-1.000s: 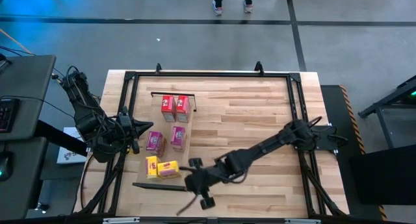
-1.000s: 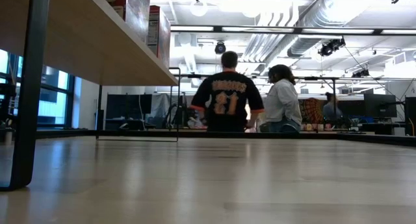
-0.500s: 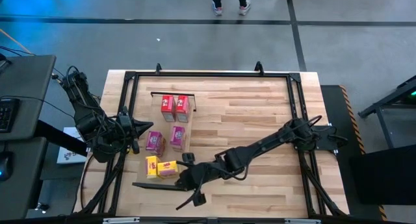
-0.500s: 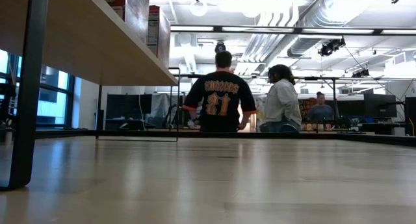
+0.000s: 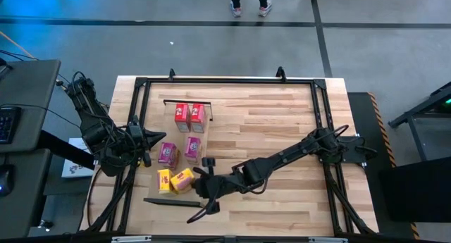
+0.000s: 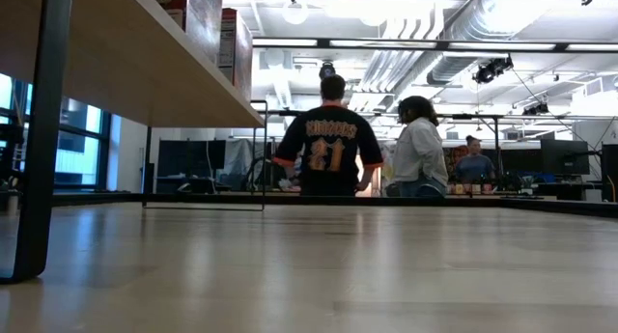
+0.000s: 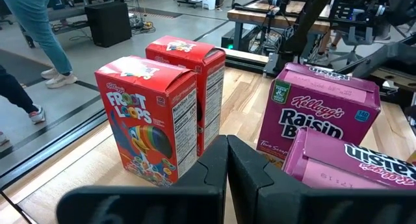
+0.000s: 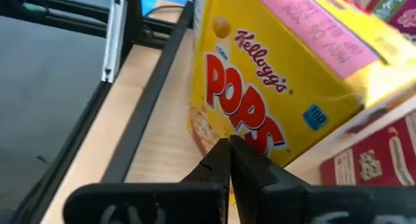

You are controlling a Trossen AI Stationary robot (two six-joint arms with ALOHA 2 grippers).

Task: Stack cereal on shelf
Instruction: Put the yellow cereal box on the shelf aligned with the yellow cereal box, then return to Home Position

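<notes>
Two dark jointed arms, black cables trailing; each claw's fingers (image 7: 227, 178) seemingly matte black.

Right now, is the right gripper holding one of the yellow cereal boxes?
No. The right gripper is shut with nothing between its fingers, its tips pointing at the yellow Pops box right in front of it.

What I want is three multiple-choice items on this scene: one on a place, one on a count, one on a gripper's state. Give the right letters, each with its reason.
1. Where is the right gripper?
A. Beside a yellow box
B. Above the red boxes
C. Off the table

2. How many cereal boxes show from above?
A. Four
B. Six
C. Eight

3. How is the left gripper?
A. Wide open
B. Holding a red box
C. Shut, holding nothing

Key: 1 A, its wrist view shows the yellow box just ahead; 2 B, the cereal boxes lie in three pairs; 3 C, its fingers meet with nothing between them.
</notes>
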